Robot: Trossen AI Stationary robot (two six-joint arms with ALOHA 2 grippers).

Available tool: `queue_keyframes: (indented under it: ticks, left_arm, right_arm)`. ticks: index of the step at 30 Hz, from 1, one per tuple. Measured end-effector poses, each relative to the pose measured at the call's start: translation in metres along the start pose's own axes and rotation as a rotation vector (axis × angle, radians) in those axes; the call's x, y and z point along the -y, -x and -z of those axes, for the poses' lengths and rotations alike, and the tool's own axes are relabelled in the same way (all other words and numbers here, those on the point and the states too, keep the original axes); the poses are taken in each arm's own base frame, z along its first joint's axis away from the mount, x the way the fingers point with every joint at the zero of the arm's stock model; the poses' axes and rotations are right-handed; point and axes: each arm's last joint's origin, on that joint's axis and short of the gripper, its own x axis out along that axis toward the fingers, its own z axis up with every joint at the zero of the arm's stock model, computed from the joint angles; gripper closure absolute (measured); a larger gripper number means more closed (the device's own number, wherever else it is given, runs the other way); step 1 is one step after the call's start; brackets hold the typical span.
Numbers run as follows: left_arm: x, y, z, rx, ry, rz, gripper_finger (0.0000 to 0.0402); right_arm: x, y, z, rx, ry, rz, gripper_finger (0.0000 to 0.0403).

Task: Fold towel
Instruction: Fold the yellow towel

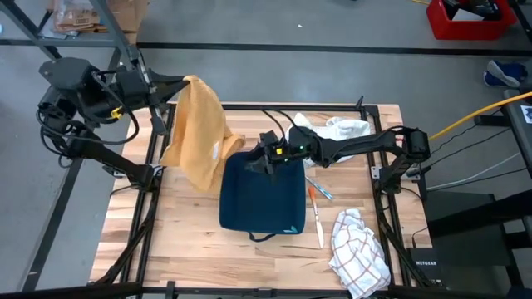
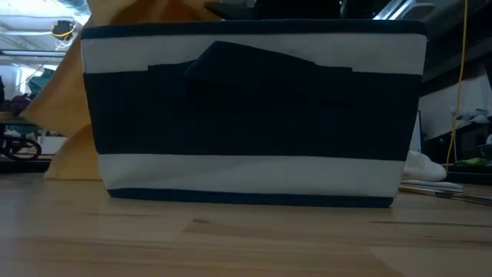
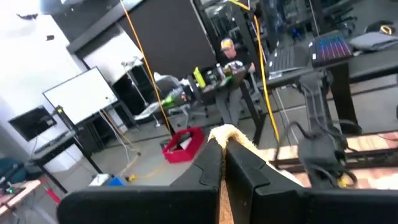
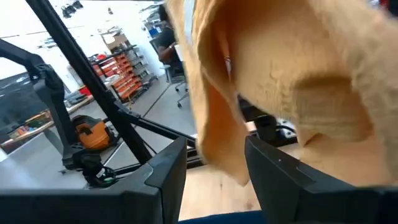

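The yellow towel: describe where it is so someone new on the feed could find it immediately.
Start from the dark navy bin in the middle of the wooden table. The yellow towel hangs off its left side, lifted at its top corner by the left gripper, which is shut on it. Unlike the white cloth and the checked cloth, it is mustard yellow and held up.
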Motion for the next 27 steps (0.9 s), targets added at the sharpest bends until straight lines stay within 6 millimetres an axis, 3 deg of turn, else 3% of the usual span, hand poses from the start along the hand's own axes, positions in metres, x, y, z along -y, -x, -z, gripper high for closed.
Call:
queue_keyframes:
  ticks: [7, 17, 27]
  left_arm:
    - [-0.006, 0.0, -0.008, 0.055, -0.035, -0.092, 0.0401]
    - [-0.011, 0.002, -0.016, 0.12, -0.044, -0.146, 0.0401]
    - [-0.002, -0.018, -0.028, 0.191, -0.085, -0.202, 0.0401]
  right_arm:
    - [-0.003, -0.008, 0.007, 0.049, 0.014, -0.014, 0.0235]
    - [-0.005, -0.007, 0.0, 0.119, 0.038, -0.033, 0.0235]
    - [-0.006, -0.007, 0.0, 0.124, 0.101, -0.029, 0.0235]
